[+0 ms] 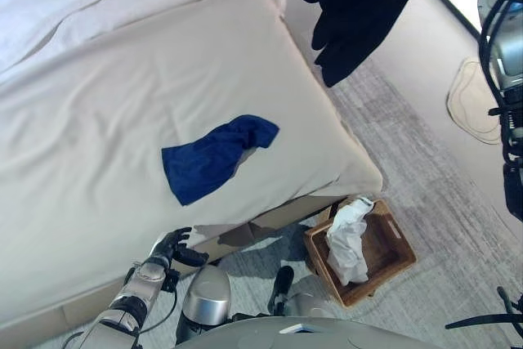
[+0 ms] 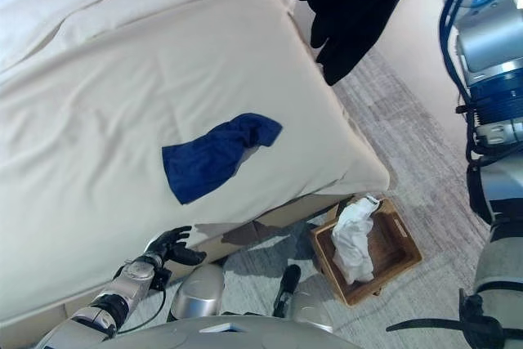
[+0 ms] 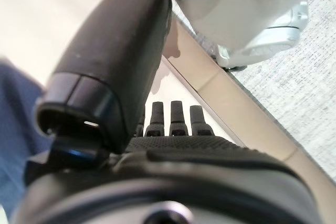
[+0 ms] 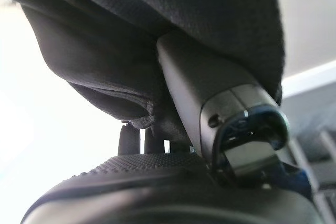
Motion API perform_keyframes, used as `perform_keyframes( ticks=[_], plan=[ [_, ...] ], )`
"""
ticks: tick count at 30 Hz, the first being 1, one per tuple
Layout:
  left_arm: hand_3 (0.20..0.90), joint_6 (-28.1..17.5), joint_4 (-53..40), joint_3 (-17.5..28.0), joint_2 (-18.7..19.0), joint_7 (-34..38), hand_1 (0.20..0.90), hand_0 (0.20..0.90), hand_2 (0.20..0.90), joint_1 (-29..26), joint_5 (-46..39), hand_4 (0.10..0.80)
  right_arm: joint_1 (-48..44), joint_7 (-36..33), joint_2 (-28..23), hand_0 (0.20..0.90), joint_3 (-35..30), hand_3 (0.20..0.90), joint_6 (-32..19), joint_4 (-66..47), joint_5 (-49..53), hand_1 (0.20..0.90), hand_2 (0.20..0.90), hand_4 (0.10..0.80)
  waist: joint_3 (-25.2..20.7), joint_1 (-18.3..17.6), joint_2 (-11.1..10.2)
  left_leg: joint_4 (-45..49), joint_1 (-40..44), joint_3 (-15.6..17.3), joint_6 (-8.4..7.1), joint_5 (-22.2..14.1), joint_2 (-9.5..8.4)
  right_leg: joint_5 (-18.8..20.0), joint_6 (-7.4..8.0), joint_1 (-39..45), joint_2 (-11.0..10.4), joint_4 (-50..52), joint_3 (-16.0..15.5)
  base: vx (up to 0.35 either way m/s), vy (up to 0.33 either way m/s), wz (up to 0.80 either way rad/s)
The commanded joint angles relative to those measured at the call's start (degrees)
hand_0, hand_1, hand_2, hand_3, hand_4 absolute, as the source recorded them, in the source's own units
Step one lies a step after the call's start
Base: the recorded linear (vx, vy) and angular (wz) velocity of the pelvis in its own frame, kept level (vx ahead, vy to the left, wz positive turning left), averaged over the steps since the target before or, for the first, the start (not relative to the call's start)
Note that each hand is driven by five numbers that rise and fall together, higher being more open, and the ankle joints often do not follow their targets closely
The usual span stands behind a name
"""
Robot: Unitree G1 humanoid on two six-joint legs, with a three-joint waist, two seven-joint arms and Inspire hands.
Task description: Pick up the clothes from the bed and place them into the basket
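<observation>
Left robot hand [image 1: 170, 246] hangs low with fingers relaxed and extended; right robot hand [image 4: 210, 114], arm raised high, has thumb and fingers clamped on dark cloth [image 1: 359, 6].

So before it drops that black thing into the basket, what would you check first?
1. Black garment gripped by the right hand: ok, cloth drapes over the thumb.
2. Garment clear of the bed: ok, it hangs in the air.
3. Garment above the basket: not ok, the basket sits nearer the robot, on the floor.
4. Room in the basket: ok, only a white cloth inside.
5. Left hand out of the way: ok, low by the bed edge.
6. Blue garment collected: not ok, on the bed.
</observation>
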Motion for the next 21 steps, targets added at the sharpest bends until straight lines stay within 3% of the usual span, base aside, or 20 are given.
perform_keyframes(
  ticks=[1,9,16,21],
  plan=[
    [0.900,0.0,5.4,-5.1,0.2,-0.9,0.900,0.900,0.900,4.7,2.7,0.800,-6.8,-6.4,-5.4,0.300,0.5,0.200,-5.7,2.2,1.6,0.300,0.300,0.100,-13.8,-2.1,0.5,-0.9,1.8,2.5,2.66,-6.2,-0.94,-1.7,1.23,-1.7,1.1,3.1,-0.5,-0.003,0.001,-0.37],
    [0.900,1.4,5.4,-5.4,0.9,-2.6,0.900,0.900,0.900,4.8,4.3,0.800,-6.1,-9.8,-9.5,0.300,-1.3,0.200,-7.1,1.5,3.7,0.300,0.300,0.100,-14.6,-5.3,1.2,-0.8,3.1,5.7,2.77,-7.1,-0.46,-2.0,1.04,-2.1,1.6,3.4,2.0,0.013,-0.035,-0.28],
    [0.900,1.5,4.6,-5.7,0.3,-3.1,0.900,0.900,0.900,3.6,4.0,0.800,3.2,-1.3,-9.8,0.300,-5.9,0.200,-4.5,0.1,6.8,0.300,0.300,0.100,-14.2,-10.0,2.4,0.2,4.3,9.1,3.39,-8.6,-0.50,-2.2,0.43,-2.7,2.3,3.9,6.9,0.010,-0.048,-0.33],
    [0.900,0.1,4.5,-5.5,-0.2,-2.6,0.900,0.900,0.900,2.4,3.0,0.800,14.2,3.1,-6.2,0.300,-12.8,0.200,-6.1,-1.7,6.3,0.300,0.300,0.100,-12.6,-12.4,3.7,1.2,4.1,10.9,3.64,-8.8,-0.24,-2.4,0.07,-3.9,2.6,5.3,8.6,-0.013,-0.049,-0.34]
  ],
)
